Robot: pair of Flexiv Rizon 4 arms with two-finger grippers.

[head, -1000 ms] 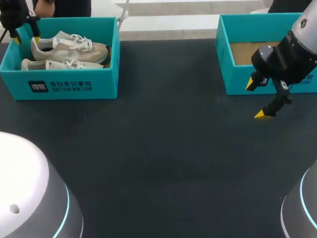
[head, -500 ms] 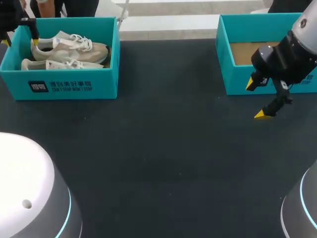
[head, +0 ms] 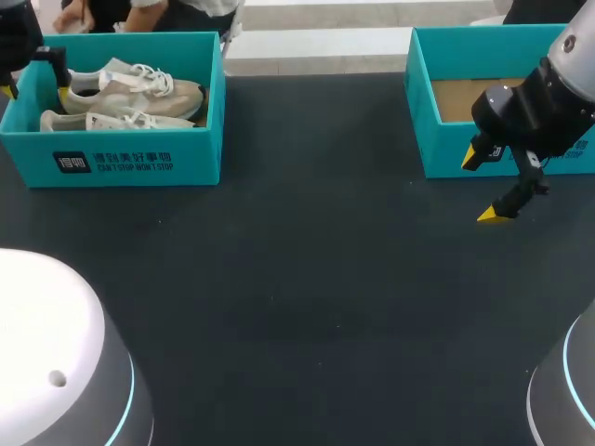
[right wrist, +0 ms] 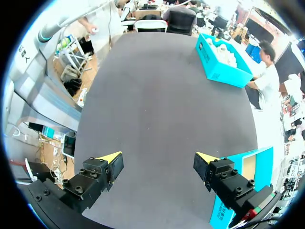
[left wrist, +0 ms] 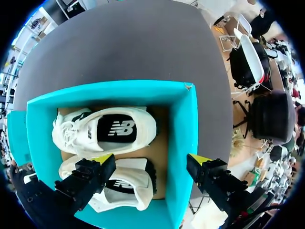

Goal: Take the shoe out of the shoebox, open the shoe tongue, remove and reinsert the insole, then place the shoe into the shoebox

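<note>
Two pale sneakers lie side by side in the teal shoebox [head: 139, 163] at the back left: one [head: 130, 90] at the far side, one [head: 112, 121] at the near side. My left gripper [head: 35, 91] hovers open over the box's left end. In the left wrist view the left gripper [left wrist: 151, 160] straddles the box wall [left wrist: 183, 157], one finger above the heel of a sneaker [left wrist: 128, 183] and the other outside the box. The second sneaker [left wrist: 114, 131] lies ahead. My right gripper [head: 483, 186] hangs open and empty in front of the second box.
A second teal shoebox [head: 446, 153] at the back right holds nothing but its cardboard floor. The dark table [head: 297, 279] stretches between the boxes. In the right wrist view the right gripper [right wrist: 158, 157] faces bare tabletop, with the shoe-filled box [right wrist: 221, 67] far ahead.
My left gripper has opened wider and shifted a little over the left end of the shoebox. The right arm has not moved.
</note>
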